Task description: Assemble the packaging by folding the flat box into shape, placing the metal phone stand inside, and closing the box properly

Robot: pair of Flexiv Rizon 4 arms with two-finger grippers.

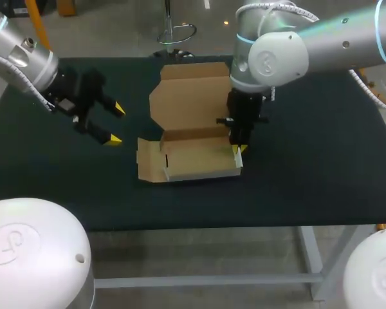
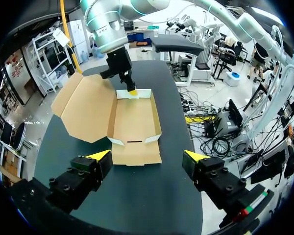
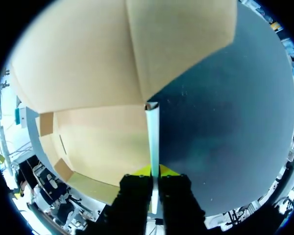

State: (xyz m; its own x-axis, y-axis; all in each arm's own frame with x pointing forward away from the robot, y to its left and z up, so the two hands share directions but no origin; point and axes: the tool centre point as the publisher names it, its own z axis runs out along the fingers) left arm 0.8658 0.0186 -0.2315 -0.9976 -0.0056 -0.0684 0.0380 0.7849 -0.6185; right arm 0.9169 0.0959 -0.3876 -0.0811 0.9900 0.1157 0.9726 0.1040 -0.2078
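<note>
Two arms work over the table [image 1: 321, 187], with one box [image 1: 196, 158] near the middle, slightly toward the near edge. Box is half formed: tray walls mostly up, lid [image 1: 192, 96] standing open and leaning back toward the far edge, left end flap [image 1: 148, 162] splayed out flat. Right gripper [image 1: 238, 149] comes straight down on the right end wall [image 3: 152, 132] and is clenched on it, one finger inside and one outside, card edge running between them in the right wrist view. Left gripper [image 1: 112, 123] hangs left of the box toward the left edge, released, fingers wide, touching nothing. Stand not visible in any view

Risks, as I judge them:
- the grip is on one thin card wall only, so a twist or hard pull could crease or tear it
- nothing pins the left end, so any sideways pull from the right gripper likely drags the light box across the table instead of folding it
- the wall looks unlocked and may spring back down once let go
- left gripper coming in wide could shove the splayed flap or the whole box off line
- with no stand in sight, the box could get closed empty
</note>
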